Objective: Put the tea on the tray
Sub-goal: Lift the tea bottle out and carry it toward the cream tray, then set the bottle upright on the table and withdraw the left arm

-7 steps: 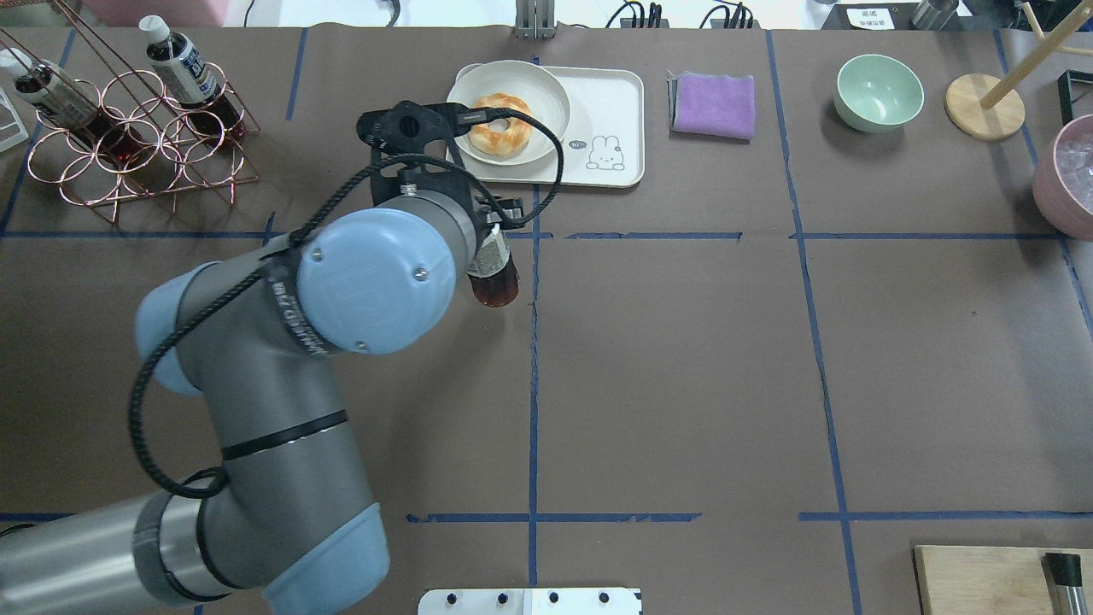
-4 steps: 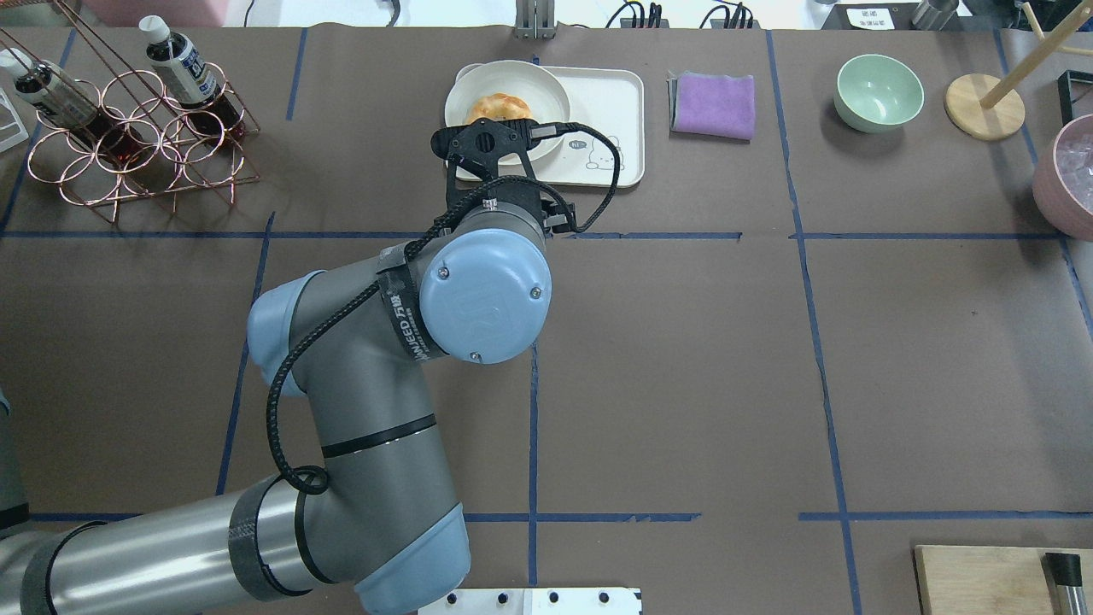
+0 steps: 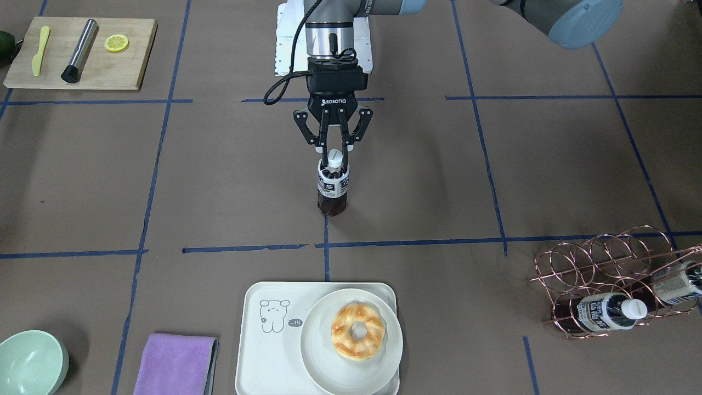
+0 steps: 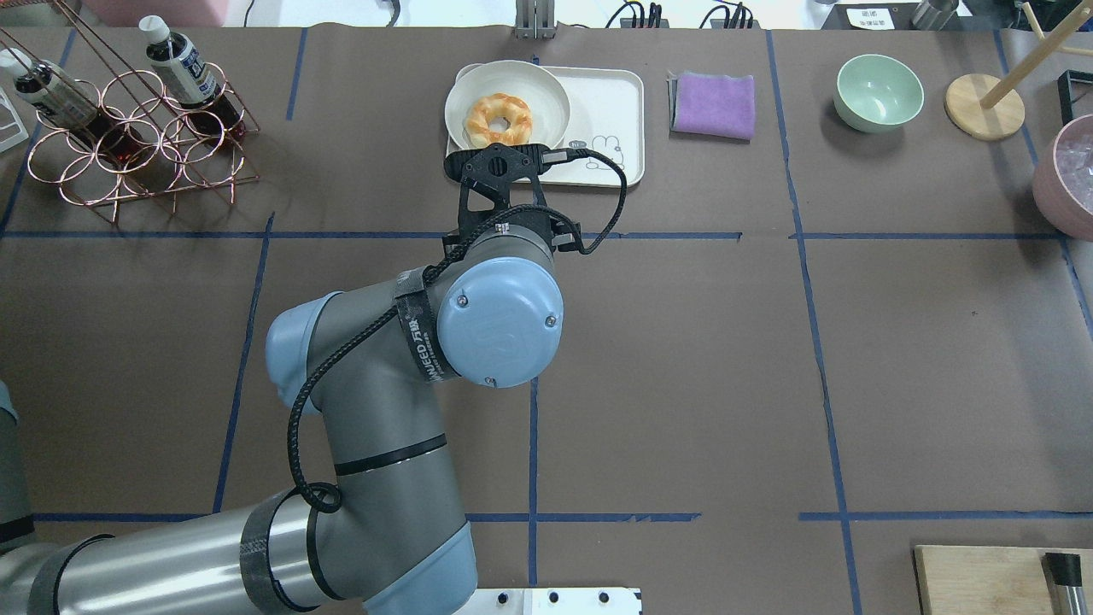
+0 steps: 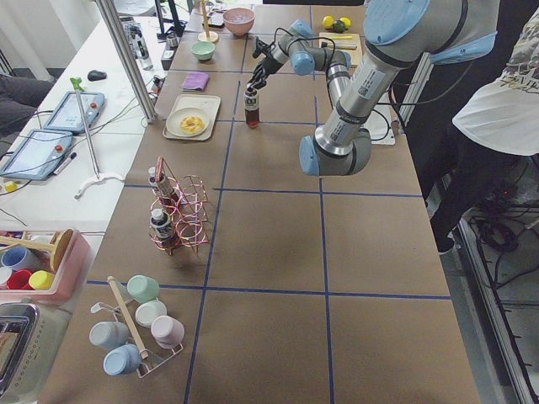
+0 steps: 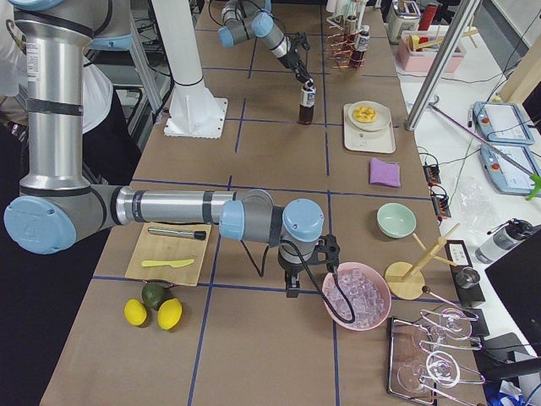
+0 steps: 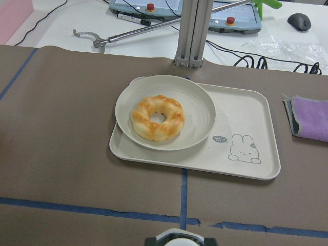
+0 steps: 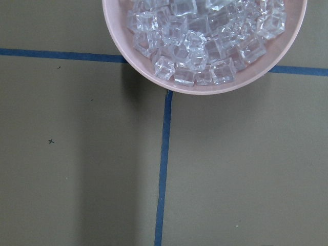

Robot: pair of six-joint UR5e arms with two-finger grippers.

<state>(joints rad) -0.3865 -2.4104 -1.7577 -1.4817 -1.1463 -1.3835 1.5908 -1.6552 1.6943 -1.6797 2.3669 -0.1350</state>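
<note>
The table (image 3: pixel 493 181) is covered in matte brown paper marked into rectangles by blue tape lines. The left arm (image 4: pixel 384 410), smooth grey tubing with pale blue joint caps and a ribbed black cable looped along it, reaches over the middle of the table. The right arm (image 6: pixel 169 207) lies low near the table's right end, with the right gripper (image 6: pixel 292 290) just beside a pink bowl (image 6: pixel 379 315) heaped with clear ice cubes; its jaws stand wide open.

The tray (image 3: pixel 263 356), a cream-white rectangle with rounded corners, a raised rim and a small line-drawn animal, lies at the middle of the table's edge opposite the robot. A round white plate (image 3: pixel 318 362) with a shallow lip rests on the tray's half toward the table's left end. A glazed ring doughnut (image 3: pixel 358 331) sits on the plate.

The tea (image 3: pixel 332 192), a small clear plastic bottle of dark brown liquid with a printed label, stands upright over the table's middle, well apart from the tray. The black left gripper (image 3: pixel 334 156) points down at a slant, its jaws narrowed around the bottle's white cap (image 3: pixel 334 159).
</note>
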